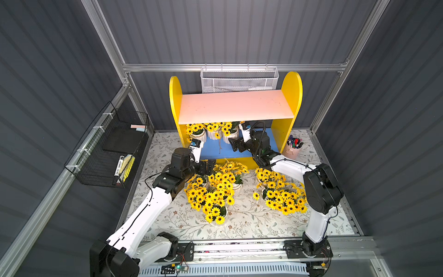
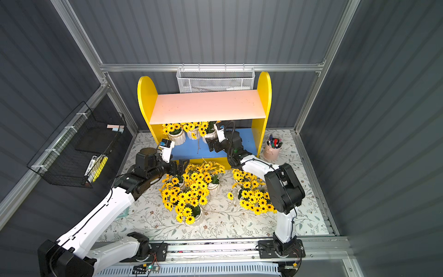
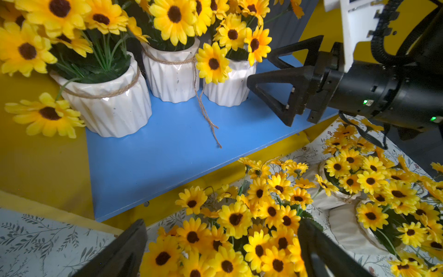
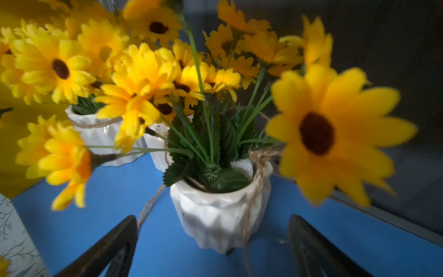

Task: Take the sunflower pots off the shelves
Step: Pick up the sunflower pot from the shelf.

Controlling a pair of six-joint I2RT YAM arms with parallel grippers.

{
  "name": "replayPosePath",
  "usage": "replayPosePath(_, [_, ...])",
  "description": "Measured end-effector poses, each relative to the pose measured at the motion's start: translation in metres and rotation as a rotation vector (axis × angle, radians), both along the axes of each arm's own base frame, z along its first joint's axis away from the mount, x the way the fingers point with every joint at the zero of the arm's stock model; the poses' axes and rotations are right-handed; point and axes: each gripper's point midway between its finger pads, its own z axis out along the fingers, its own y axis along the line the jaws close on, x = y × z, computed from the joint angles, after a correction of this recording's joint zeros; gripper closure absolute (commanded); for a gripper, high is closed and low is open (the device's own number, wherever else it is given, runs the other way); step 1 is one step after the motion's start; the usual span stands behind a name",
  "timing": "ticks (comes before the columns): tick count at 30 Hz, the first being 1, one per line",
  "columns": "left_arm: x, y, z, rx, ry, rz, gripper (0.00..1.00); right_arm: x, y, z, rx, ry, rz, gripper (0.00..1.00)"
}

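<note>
The shelves [image 1: 236, 105] have a bare pink upper board. On the blue lower board [image 3: 172, 153] three sunflower pots stand in a row at the left [image 1: 199, 136] [image 1: 213, 134] [image 1: 230, 136]. My right gripper [image 1: 233, 145] is open over the blue board and faces the rightmost pot [image 4: 215, 211]. That pot's base sits at the fingertips with a gap on both sides. My left gripper [image 3: 223, 224] is open in front of the shelves, above a cluster of sunflower pots [image 1: 215, 191] on the table. It holds nothing.
A second group of pots [image 1: 278, 191] sits on the table by my right arm. A pink cup of pens [image 1: 293, 146] stands right of the shelves. A white mesh basket [image 1: 239, 80] hangs behind, a black wire basket [image 1: 112, 148] on the left wall. Loose twine [image 3: 206, 115] trails across the blue board.
</note>
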Motion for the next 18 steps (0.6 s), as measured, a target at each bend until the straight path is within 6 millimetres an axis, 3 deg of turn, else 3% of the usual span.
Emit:
replayPosePath(6, [0.0,0.0,0.0,-0.001,-0.002,0.0,0.01,0.015,0.003,-0.012,0.003,-0.045,-0.001,0.01])
replayPosePath(18, [0.0,0.0,-0.001,0.0,0.001,-0.001,0.01,0.028,0.015,0.0,-0.018,-0.16,0.036,0.01])
